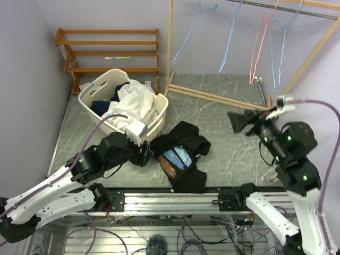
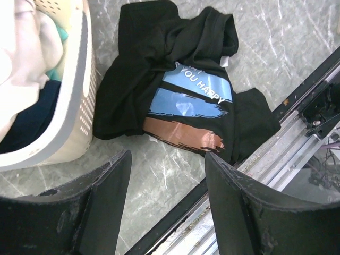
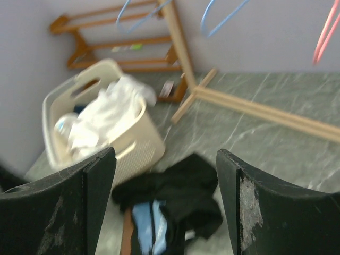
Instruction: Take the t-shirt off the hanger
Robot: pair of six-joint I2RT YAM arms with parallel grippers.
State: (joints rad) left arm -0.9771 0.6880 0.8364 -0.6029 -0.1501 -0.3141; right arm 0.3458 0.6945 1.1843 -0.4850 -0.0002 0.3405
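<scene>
A black t-shirt (image 1: pixel 183 154) with a blue and brown print lies crumpled on the grey floor by the near rail; it also shows in the left wrist view (image 2: pixel 180 95) and the right wrist view (image 3: pixel 175 212). No hanger is on it. Several bare hangers, blue (image 1: pixel 194 32) and one red (image 1: pixel 260 45), hang on the wooden rack. My left gripper (image 1: pixel 147 154) is open and empty, just left of the shirt. My right gripper (image 1: pixel 239 121) is open and empty, raised to the right of the shirt.
A cream laundry basket (image 1: pixel 159 114) full of white and dark clothes stands left of the shirt. A wooden shelf (image 1: pixel 109 50) stands at the back left. The rack's wooden base bars (image 1: pixel 218 96) cross the floor behind the shirt.
</scene>
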